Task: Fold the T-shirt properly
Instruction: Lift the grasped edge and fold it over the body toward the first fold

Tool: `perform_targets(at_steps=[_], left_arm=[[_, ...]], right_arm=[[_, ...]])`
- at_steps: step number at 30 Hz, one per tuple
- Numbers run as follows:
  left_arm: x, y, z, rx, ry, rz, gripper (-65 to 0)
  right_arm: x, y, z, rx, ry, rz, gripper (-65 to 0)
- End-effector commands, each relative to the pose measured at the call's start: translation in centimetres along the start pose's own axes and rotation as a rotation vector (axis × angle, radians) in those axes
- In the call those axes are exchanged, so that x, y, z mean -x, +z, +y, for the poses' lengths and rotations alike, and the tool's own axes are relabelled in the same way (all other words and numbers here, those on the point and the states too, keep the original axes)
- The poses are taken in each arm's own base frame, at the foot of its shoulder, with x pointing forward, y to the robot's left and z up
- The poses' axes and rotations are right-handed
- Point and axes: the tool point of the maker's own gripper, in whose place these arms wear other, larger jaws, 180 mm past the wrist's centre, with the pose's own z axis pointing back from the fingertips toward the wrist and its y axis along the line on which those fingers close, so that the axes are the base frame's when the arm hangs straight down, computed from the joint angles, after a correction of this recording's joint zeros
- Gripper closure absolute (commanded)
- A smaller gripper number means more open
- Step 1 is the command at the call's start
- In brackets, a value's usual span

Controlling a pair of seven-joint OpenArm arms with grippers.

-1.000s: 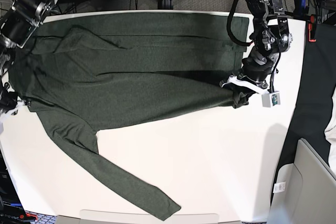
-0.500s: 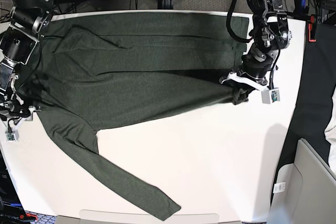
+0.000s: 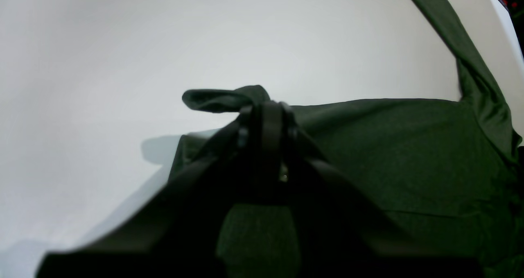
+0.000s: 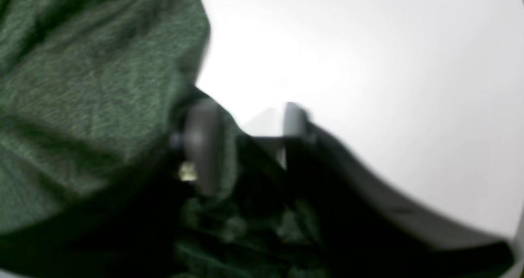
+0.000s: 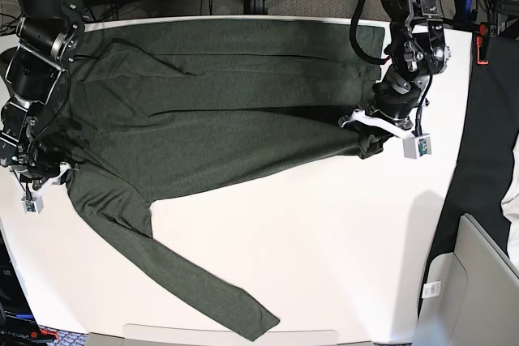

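The table (image 5: 340, 257) is white, and its near half lies mostly bare, widest at the base view's lower right, between the shirt's lower edge and the front rim. A bare strip also runs down the right side, past the left arm to the table's edge.

The shirt (image 5: 211, 111) is spread flat across the far half, its top edge close along the back rim and its body reaching nearly from one side to the other. One sleeve (image 5: 190, 277) slants from the left side down to the front edge, its cuff almost at the rim.

The left gripper (image 5: 375, 137) sits at the shirt's right edge, jaws pressed together on a bunched corner of cloth; in its wrist view a small fold (image 3: 223, 99) sticks out past the tips over bare table.

The right gripper (image 5: 36, 176) is at the shirt's left edge, near the table's side. Its wrist view is blurred: the fingers (image 4: 202, 143) stand apart, with cloth by one and white table showing between; whether it holds cloth I cannot tell.
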Motion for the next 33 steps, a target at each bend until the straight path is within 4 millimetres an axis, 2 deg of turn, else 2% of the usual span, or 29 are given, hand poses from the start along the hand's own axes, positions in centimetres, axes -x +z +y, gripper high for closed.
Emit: perform_targets(at_steps=[1, 3, 6, 8, 11, 15, 17, 21, 23, 24, 27, 30, 31, 33], left_arm=[[-1.6, 0.2, -0.5, 0.016, -0.012, -0.05, -0.6], [-1.6, 0.2, -0.5, 0.016, -0.012, -0.05, -0.6], [-1.6, 0.2, -0.5, 0.017, -0.013, -0.051, -0.6], [-1.6, 0.2, -0.5, 0.017, -0.013, -0.051, -0.6], [-1.5, 0.2, -0.5, 0.016, -0.012, -0.05, -0.6], [-1.6, 0.2, -0.5, 0.016, -0.012, -0.052, -0.6], [-1.6, 0.2, -0.5, 0.016, -0.012, -0.052, -0.6], [-2.3, 0.7, -1.0, 0.026, -0.021, -0.076, -0.6], [-2.5, 0.8, -1.1, 0.03, -0.024, -0.079, -0.6], [-2.5, 0.8, -1.1, 0.03, -0.024, -0.079, -0.6], [-2.4, 0.8, -1.1, 0.029, -0.024, -0.078, -0.6], [-2.3, 0.8, -1.2, 0.03, -0.023, -0.074, -0.6], [-2.3, 0.8, -1.2, 0.031, -0.023, -0.073, -0.6], [-2.2, 0.7, -1.4, 0.036, -0.023, -0.071, -0.6]], right_arm=[[-1.6, 0.5, -0.9, 0.022, 0.007, -0.023, -10.1], [-1.3, 0.5, -0.8, 0.02, 0.007, -0.009, -3.2], [-0.6, 0.7, -0.8, 0.018, 0.01, 0.045, -0.4], [-0.8, 0.9, -0.9, 0.021, 0.009, 0.043, -0.4], [-2.2, 2.0, -1.5, 0.045, 0.042, 0.011, -0.4], [-2.9, 3.5, -1.1, 0.011, 0.113, 0.025, -0.4], [-2.8, 4.2, -0.9, 0.001, 0.112, 0.029, -0.4], [-3.3, 6.3, -1.8, 0.018, 0.121, 0.014, -0.4], [-3.3, 6.8, -1.5, 0.008, 0.122, 0.001, -0.4], [-3.4, 7.3, -2.2, 0.022, 0.128, -0.005, -0.4], [-3.3, 7.3, -2.6, 0.027, 0.123, -0.007, -0.4], [-4.3, 6.8, -2.3, 0.014, 0.115, -0.074, -0.8], [-4.2, 6.6, -2.5, 0.024, 0.109, -0.08, -2.0], [-5.3, 6.2, -2.9, 0.077, 0.109, -0.076, -8.6]])
